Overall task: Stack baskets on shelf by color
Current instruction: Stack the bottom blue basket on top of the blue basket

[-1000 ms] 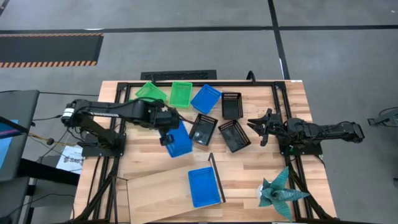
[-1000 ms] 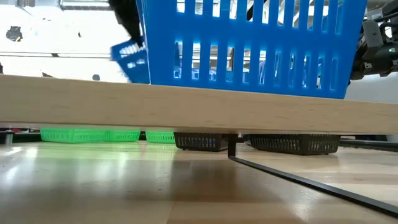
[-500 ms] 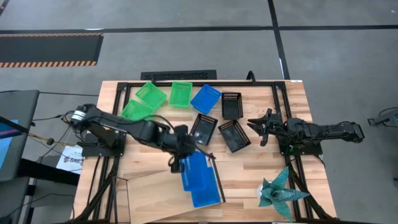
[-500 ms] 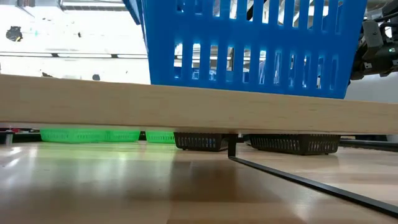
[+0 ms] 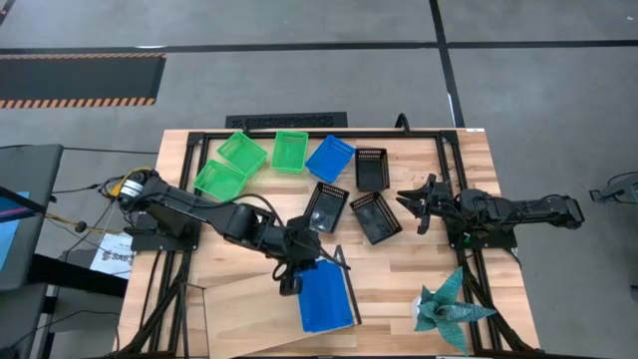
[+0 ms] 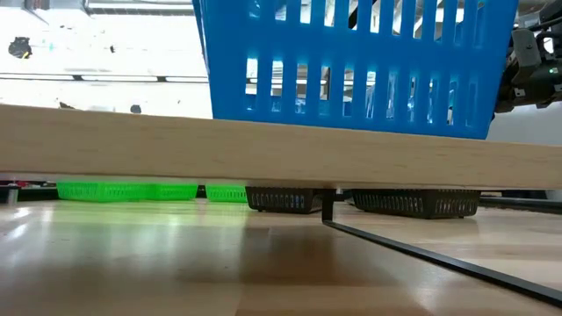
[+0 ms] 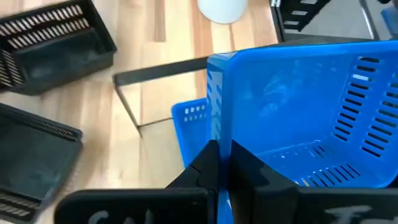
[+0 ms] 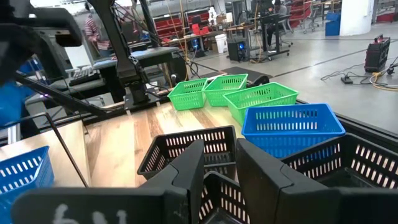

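My left gripper (image 5: 295, 261) is shut on a blue basket (image 7: 298, 112), which it holds tilted over a second blue basket (image 7: 189, 118). That second basket stands on the light-wood shelf (image 5: 249, 309) beside its black upright (image 7: 127, 112). In the high view the held basket (image 5: 325, 295) covers the lower one. I cannot tell whether the two baskets touch. A third blue basket (image 5: 330, 157), three green ones (image 5: 242, 152) and three black ones (image 5: 326, 206) rest on their bottoms on the table. My right gripper (image 8: 221, 158) waits at the table's right, a narrow gap between its fingers. My left gripper pinches an upright wall of the blue basket (image 7: 216, 121) at its rim, one finger inside the basket and one outside. The fingers slant downward from the table's left and far side. The basket sits tilted in the hold, above the basket on the shelf.
A teal-leaved plant in a white pot stands at the table's near right corner. The black baskets (image 5: 376, 216) lie between the two arms. In the low view the shelf's edge (image 6: 263, 140) spans the picture, with the blue basket (image 6: 351, 61) on top.
My left gripper has carried the blue basket from the table's middle toward the near edge and the right, and has tipped further downward. The basket was beside the black baskets. It now hangs over the blue basket on the shelf and covers it from above.
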